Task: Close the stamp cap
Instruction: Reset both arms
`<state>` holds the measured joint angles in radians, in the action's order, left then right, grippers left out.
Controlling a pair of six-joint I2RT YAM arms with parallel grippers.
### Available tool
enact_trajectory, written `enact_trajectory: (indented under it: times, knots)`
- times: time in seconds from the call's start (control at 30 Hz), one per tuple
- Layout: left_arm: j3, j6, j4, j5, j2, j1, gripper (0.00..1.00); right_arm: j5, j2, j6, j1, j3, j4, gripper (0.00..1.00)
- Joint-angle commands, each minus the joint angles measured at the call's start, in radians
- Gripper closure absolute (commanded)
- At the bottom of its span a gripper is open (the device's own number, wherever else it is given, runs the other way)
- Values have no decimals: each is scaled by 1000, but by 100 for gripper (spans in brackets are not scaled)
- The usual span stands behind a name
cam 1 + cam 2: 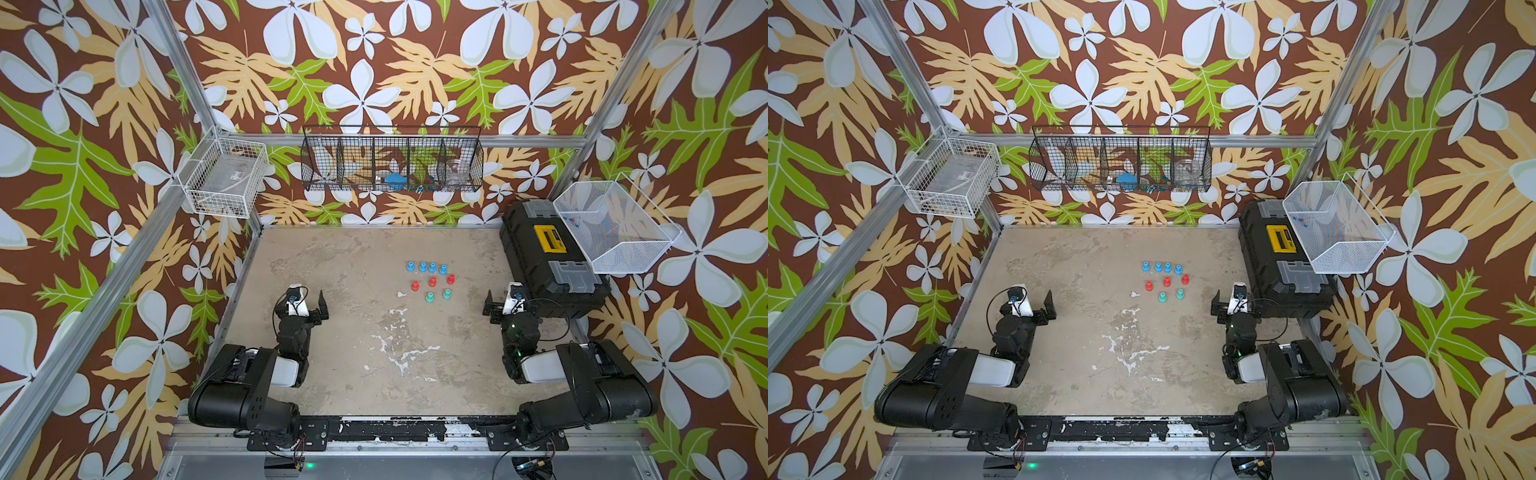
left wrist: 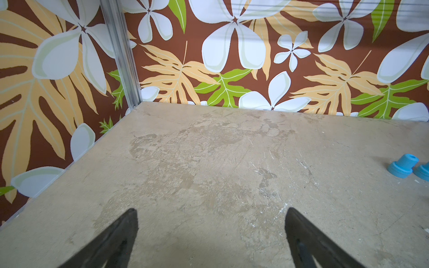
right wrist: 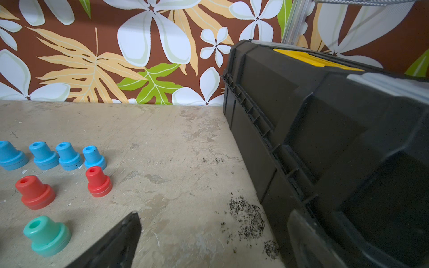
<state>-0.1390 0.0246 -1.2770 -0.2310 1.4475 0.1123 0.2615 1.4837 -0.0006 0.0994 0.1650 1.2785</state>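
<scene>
Both arms are low at the near edge, and the left fingers point(image 2: 120, 234) are spread wide over bare surface point(image 1: 353, 332) with nothing between them. The right fingers point(image 3: 120, 236) are parted too in both top views, though in the wrist view one shows only dimly against the black toolbox point(image 1: 540, 257). The stamps stand in a tight cluster right of centre: four blue stamps point(image 3: 94, 157) in the far row, three red stamps point(image 3: 98, 182) next, and two teal stamps point(image 3: 46, 235) nearest. From the right fingers the cluster lies to the left and a touch farther away, with the teal pair closest. From the left fingers it sits well apart to the right, only its blue corner creeping into that wrist view. My call is that the right arm has the shorter reach. Every stamp is upright, long axis vertical: a wide round flange on the surface, a tapered neck above, a small hole in the flat top. They look like smooth matte plastic, and a thin seam rings the base of some. Which one has its cap unseated I cannot tell, and no loose cap shows. The surface is a scuffed, mottled beige.
</scene>
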Motion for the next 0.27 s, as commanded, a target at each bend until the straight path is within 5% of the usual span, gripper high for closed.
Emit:
enact_trajectory:
  times: [0.0, 0.23]
  knots:
    - [-5, -3, -28, -3, 1, 0, 0, -4, -2, 11, 1, 1, 6, 0]
    - [-21, 6, 4, 61, 1, -28, 0, -4, -2, 13, 1, 2, 5, 0]
